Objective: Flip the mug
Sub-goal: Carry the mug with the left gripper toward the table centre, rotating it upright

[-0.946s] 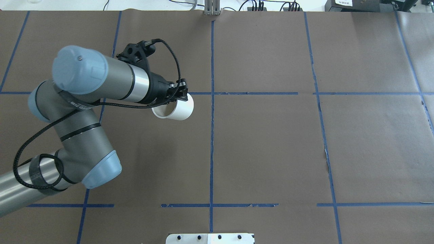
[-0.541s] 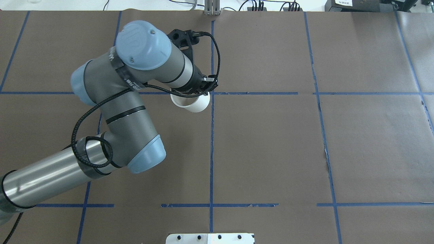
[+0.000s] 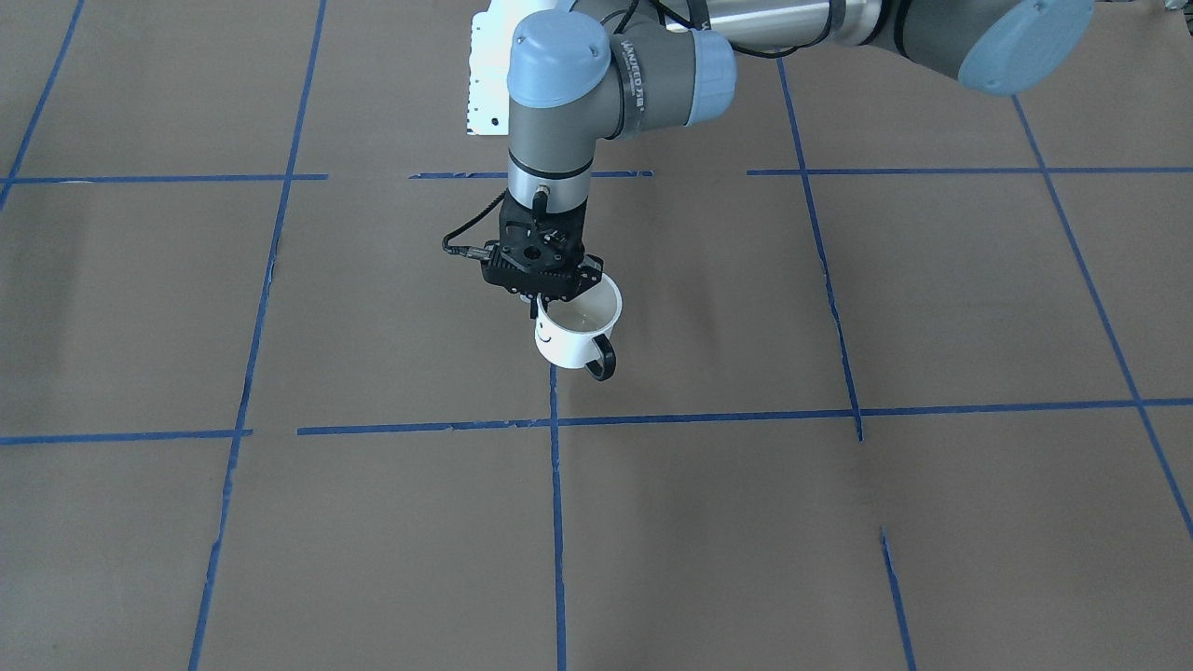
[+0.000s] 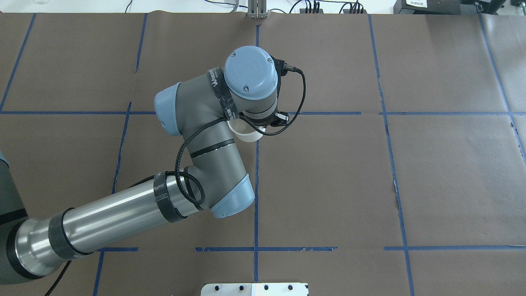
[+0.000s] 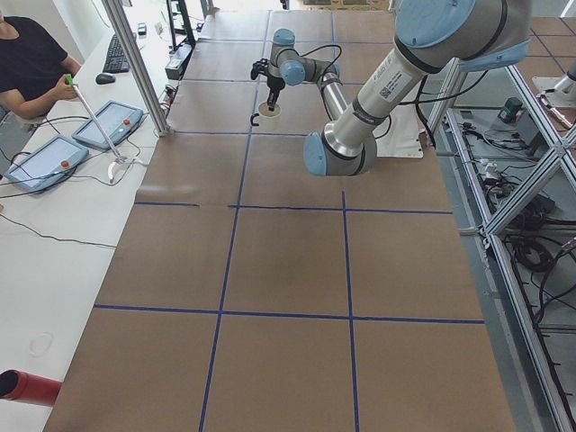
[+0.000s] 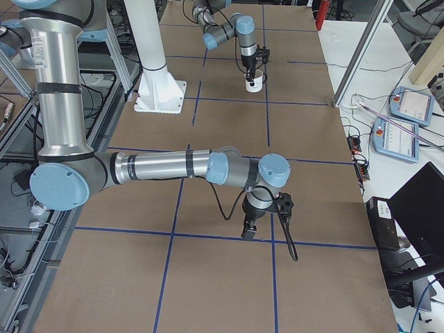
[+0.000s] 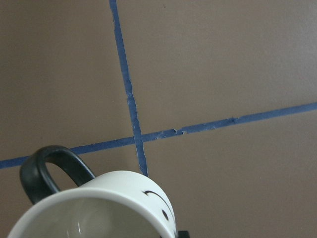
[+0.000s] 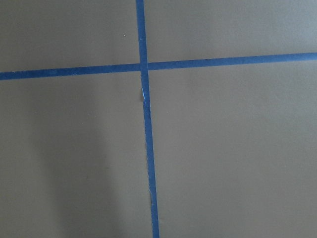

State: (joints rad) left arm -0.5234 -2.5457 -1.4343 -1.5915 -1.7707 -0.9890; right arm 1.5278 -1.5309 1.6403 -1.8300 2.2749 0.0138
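while the left gripper [image 3: 555, 294] points straight down with its black fingers pinching the right-hand rim of the small white enamel mug [image 3: 569, 343], the mug is mouth-up, its thin black loop handle [image 3: 603, 360] turned away from the robot, just by a crossing of blue tape lines [image 3: 554, 424] on the brown paper-covered table [image 3: 839, 559]. whether its base touches the paper i cannot tell. the right gripper [image 6: 250, 229] hangs well apart, and i cannot tell if its fingers are spread or pressed together.
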